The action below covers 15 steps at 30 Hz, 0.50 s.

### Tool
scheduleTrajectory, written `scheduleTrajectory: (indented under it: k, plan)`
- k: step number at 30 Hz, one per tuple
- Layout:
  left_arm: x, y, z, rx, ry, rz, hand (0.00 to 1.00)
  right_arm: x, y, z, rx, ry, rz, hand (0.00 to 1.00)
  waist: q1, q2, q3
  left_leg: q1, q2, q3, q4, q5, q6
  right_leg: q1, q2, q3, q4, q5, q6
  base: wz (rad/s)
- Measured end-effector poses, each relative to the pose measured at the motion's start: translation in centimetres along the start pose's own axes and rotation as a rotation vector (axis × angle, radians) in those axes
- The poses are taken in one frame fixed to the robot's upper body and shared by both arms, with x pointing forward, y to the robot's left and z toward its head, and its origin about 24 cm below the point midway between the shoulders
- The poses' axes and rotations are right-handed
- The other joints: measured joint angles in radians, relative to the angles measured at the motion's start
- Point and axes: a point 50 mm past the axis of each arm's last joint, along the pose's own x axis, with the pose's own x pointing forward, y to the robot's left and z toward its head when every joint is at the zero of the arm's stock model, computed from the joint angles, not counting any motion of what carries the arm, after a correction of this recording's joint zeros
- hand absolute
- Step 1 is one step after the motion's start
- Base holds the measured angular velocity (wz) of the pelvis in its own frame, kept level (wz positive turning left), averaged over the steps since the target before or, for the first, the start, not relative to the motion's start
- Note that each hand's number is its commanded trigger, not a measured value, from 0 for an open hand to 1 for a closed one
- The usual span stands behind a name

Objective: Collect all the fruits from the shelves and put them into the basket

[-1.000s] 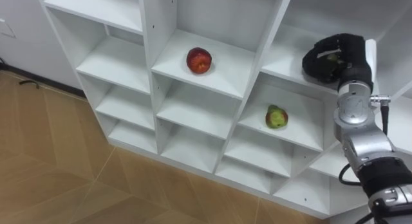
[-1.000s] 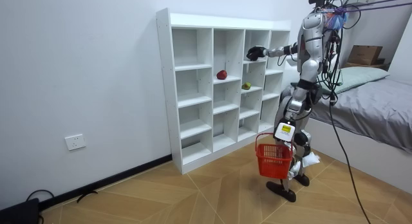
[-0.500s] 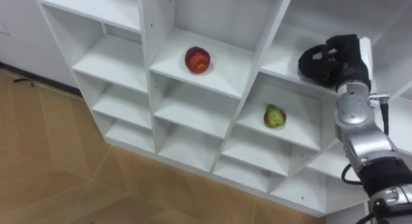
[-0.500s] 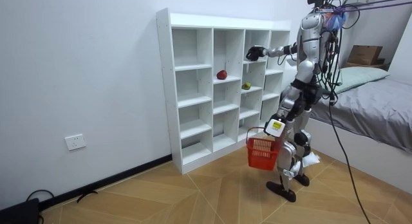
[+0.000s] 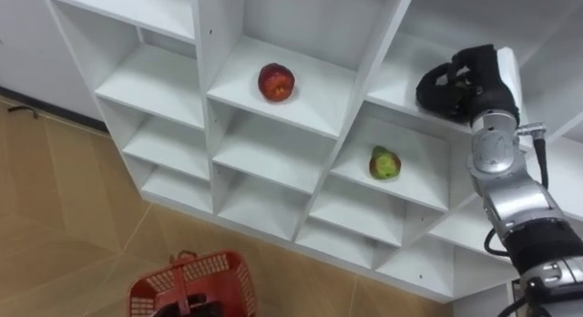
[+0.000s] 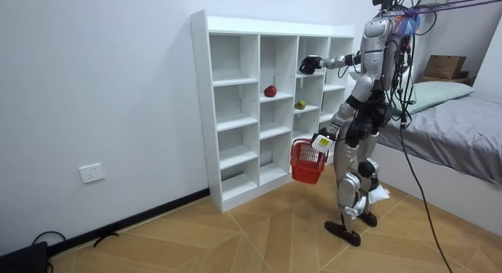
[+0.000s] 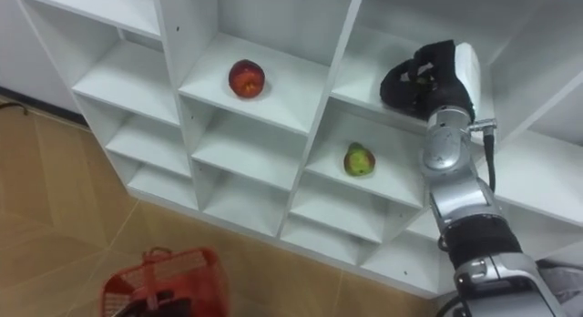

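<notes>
As robot hand [image 5: 475,78] grips fruit [image 7: 416,80], apple [image 5: 276,82], pear [image 5: 384,162] shelved

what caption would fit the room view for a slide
Robot at a white shelf unit, right hand curled round a fruit up high, left hand holding a red basket.

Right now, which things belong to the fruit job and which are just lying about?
Job: shelf, apple, green fruit, held fruit in the curled right hand, basket.
Lying about: bed, cardboard box, wall socket.
</notes>
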Motion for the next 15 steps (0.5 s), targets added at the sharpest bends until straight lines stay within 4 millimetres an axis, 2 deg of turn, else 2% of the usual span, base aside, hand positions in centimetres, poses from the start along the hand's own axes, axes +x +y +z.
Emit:
scheduleTrajectory:
  k: [7,11,15]
  plan:
    - [0.0,-2.3,1.2,-0.070,-0.045,-0.121,1.00,0.0,0.2,1.3,0.013,-0.043,0.008,1.00,-0.027,-0.006,0.0031,-0.005,0.000,0.011,0.002,0.002,0.002,-0.016,-0.002,0.013,0.016,0.000,0.000,-0.06]
    - [0.0,-3.6,2.6,-0.095,-0.096,-0.187,1.00,0.0,0.2,1.5,0.034,-0.049,0.010,1.00,-0.028,-0.019,0.0101,0.000,0.001,0.023,0.003,0.002,0.002,-0.015,-0.001,0.024,0.016,0.000,0.000,-0.08]
    - [0.1,-4.3,2.5,-0.093,-0.088,-0.209,1.00,0.0,0.3,1.7,0.073,-0.046,0.016,1.00,-0.039,-0.022,0.0115,0.000,0.001,0.026,0.003,0.002,0.002,-0.016,-0.001,0.025,0.016,0.000,0.000,-0.01]
